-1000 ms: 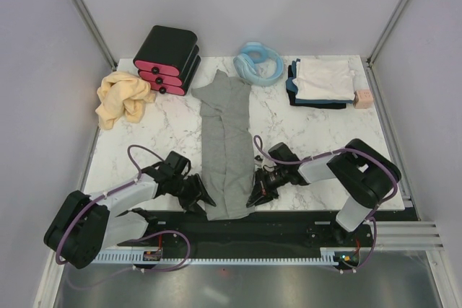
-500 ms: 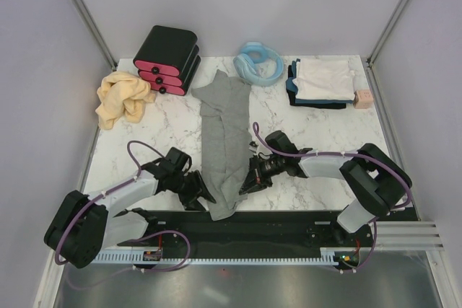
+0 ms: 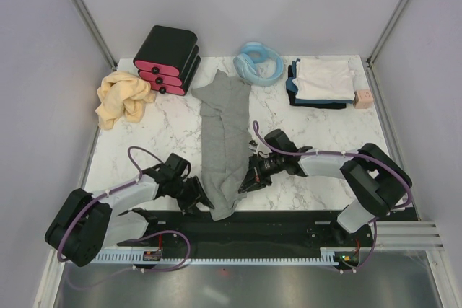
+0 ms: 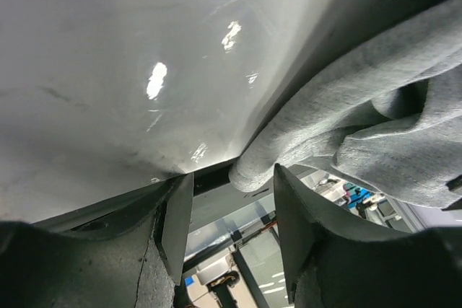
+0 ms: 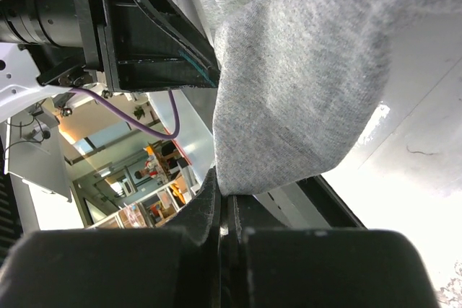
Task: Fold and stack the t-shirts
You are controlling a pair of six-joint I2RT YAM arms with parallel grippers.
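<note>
The large heather-grey t-shirt [image 3: 225, 135] lies lengthwise down the middle of the table, its lower end bunched near the front edge. My right gripper [image 3: 245, 184] is shut on the shirt's lower right edge; in the right wrist view the cloth [image 5: 303, 70] hangs from the closed jaws [image 5: 227, 200]. My left gripper [image 3: 203, 203] is open at the shirt's lower left corner. In the left wrist view a rolled fold of grey cloth [image 4: 289, 149] sits just beyond the open fingertips [image 4: 231, 200]. A tan-yellow shirt [image 3: 123, 99] lies crumpled at the back left. A whitish shirt [image 3: 325, 78] lies folded on dark navy ones [image 3: 292, 88] at the back right.
A black box with pink drawers [image 3: 167, 59] stands at the back left. A light-blue coiled hose [image 3: 258, 63] lies at the back middle. A small pink cube [image 3: 362, 99] sits beside the folded stack. The black front rail [image 3: 289, 225] runs along the table's near edge.
My right gripper has moved left and away from the front edge with the grey shirt's edge in it, narrowing the shirt's lower end. My left gripper has shifted slightly at the lower left corner.
</note>
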